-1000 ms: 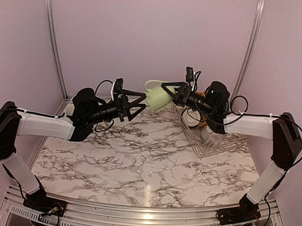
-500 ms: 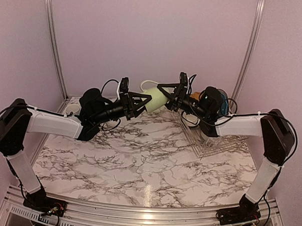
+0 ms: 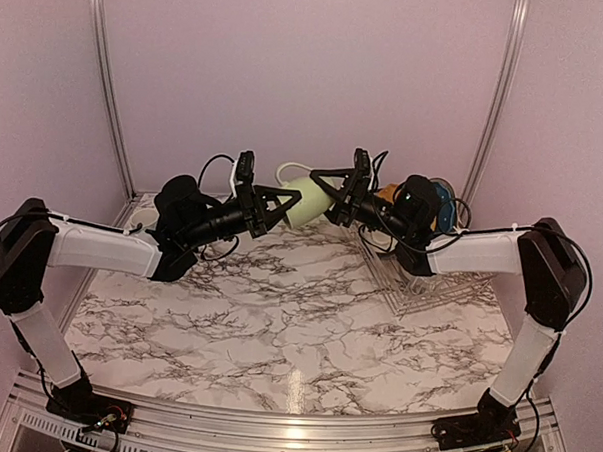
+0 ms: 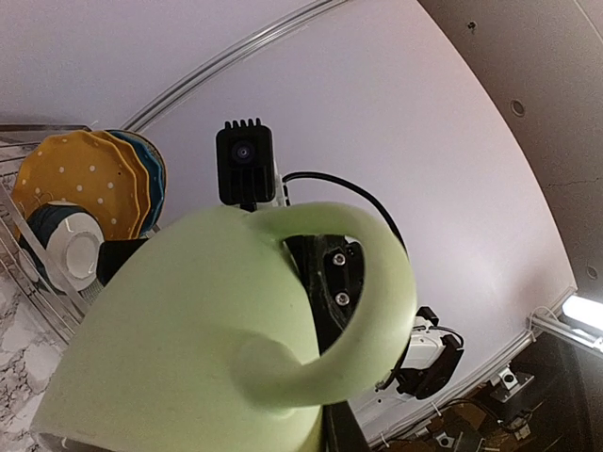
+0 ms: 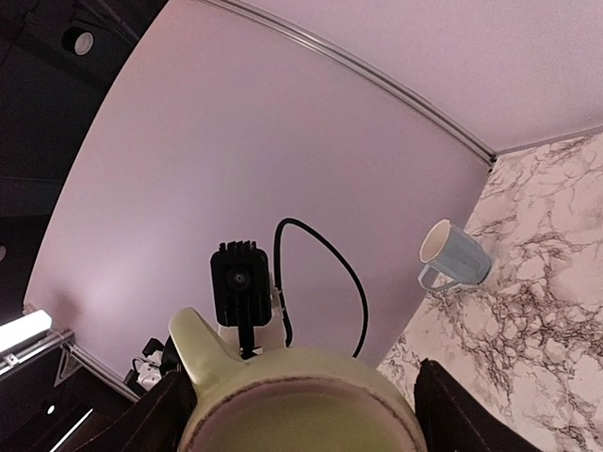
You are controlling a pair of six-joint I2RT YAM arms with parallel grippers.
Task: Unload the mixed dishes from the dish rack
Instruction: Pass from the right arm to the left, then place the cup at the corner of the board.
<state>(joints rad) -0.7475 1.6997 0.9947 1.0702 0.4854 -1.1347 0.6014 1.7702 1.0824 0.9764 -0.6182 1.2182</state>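
**1. Right pincer** (image 3: pixel 325 194). Reaches in from the right, raised above the rear of the marble table (image 3: pixel 277 335). It is parted to a mug's width and clamped on the pale-green mug (image 3: pixel 305 198). In my right wrist view one finger (image 5: pixel 151 424) shows on each side of the mug's round end.

**2. Left pincer** (image 3: pixel 282 207). Reaches in from the left at the same height, facing the right one. Its jaws are nearly closed, with the tips at the mug's near end. I cannot tell whether they touch it. In my left wrist view the mug fills much of the frame and hides my fingers.

**3. Pale-green mug.** In the air between my two pincers, lying on its side. Its handle (image 4: pixel 363 311) arches on the upper, wall-facing side. It is left of the dish rack and clear of it.

**4. Dish rack** (image 3: pixel 434 292). Silver wire, at the right rear of the table, under my right forearm.

**5. Rack contents.** Mustard-yellow white-dotted plates (image 4: pixel 83 181) stand on edge. A blue plate (image 4: pixel 154 169) is just behind them and a white bowl (image 4: pixel 73 252) is below them. The rest is hidden by my arm.

**6. Light-blue mug** (image 5: pixel 454 254). On the marble near the left rear wall, well apart from the rack.
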